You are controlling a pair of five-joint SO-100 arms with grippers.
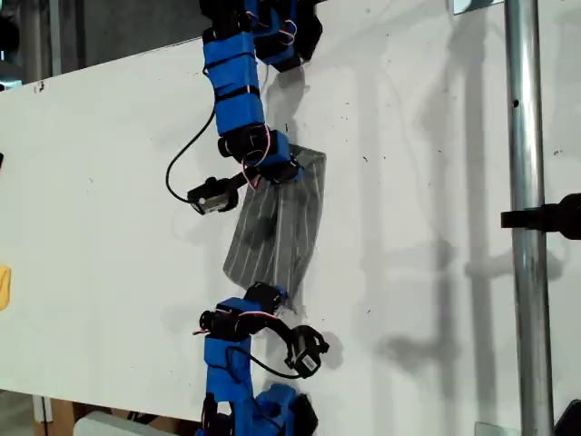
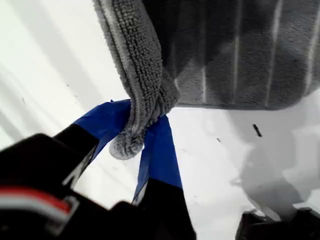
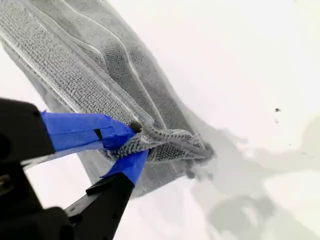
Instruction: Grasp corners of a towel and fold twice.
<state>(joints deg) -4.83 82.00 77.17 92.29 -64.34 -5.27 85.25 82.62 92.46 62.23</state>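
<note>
The grey striped towel hangs as a narrow, doubled-up strip stretched between my two grippers over the white table. My first gripper, on the arm at the bottom of the exterior view, is shut on a bunched corner of the towel. My second gripper, on the arm coming from the top of the exterior view, is shut on gathered corners at the far end of the towel. The towel's other tips are hidden in the folds.
A metal pole with a black clamp stands at the exterior view's right. A yellow object shows at that view's left edge. The table's near edge runs along the bottom of the exterior view.
</note>
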